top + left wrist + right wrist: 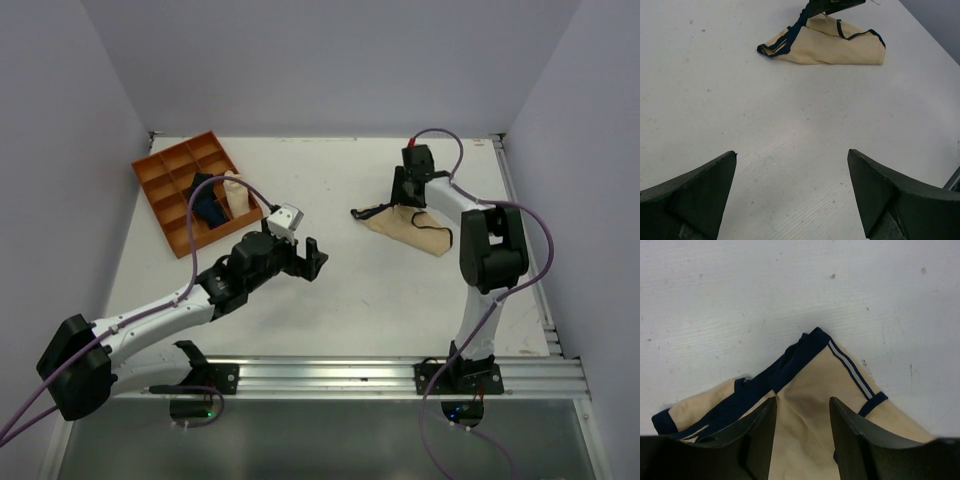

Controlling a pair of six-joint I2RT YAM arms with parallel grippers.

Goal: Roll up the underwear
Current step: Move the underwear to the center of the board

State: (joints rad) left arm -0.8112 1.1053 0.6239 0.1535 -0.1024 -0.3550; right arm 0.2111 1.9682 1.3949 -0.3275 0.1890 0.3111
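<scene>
The underwear [418,229], beige cloth with a dark edge band, lies crumpled on the white table at the right. My right gripper [405,203] points down onto the middle of its far side. In the right wrist view the right gripper [801,401] has its fingers [760,425] a little apart, resting on the underwear [815,380] with a creased fold of beige cloth between them, just below the dark band. My left gripper [315,258] hovers near the table's middle, wide open and empty [791,152]. From there the underwear [835,47] lies ahead, with the right gripper [832,5] on top of it.
An orange compartment tray [150,165] stands at the back left, holding a dark blue rolled cloth [208,200] and a pale cream roll [237,193]. The table's right edge [530,250] runs close to the right arm.
</scene>
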